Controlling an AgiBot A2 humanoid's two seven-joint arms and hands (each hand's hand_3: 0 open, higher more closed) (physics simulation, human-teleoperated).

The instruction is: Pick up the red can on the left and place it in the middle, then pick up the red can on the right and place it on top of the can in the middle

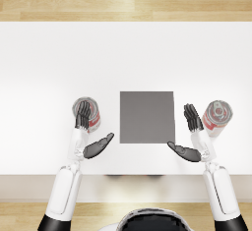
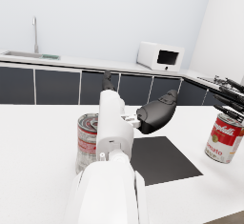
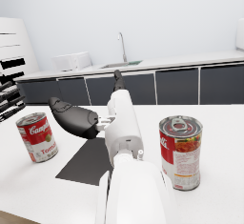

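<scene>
The left red can (image 1: 91, 111) stands upright on the white table (image 1: 126, 58), left of a dark grey square mat (image 1: 147, 116). My left hand (image 1: 84, 126) is open; its fingers lie over the can's near side and the thumb points toward the mat. In the left wrist view this can (image 2: 87, 141) stands beside the forearm and the hand (image 2: 155, 115) holds nothing. The right red can (image 1: 217, 115) stands upright right of the mat. My right hand (image 1: 195, 129) is open just left of it, not touching. The right wrist view shows the same hand (image 3: 76, 119) and can (image 3: 180, 151).
The mat lies flat in the middle with nothing on it. The table's near edge (image 1: 126, 175) runs just behind both wrists. In the wrist views a kitchen counter with a sink (image 3: 121, 64) and a microwave (image 2: 159, 56) stands far behind.
</scene>
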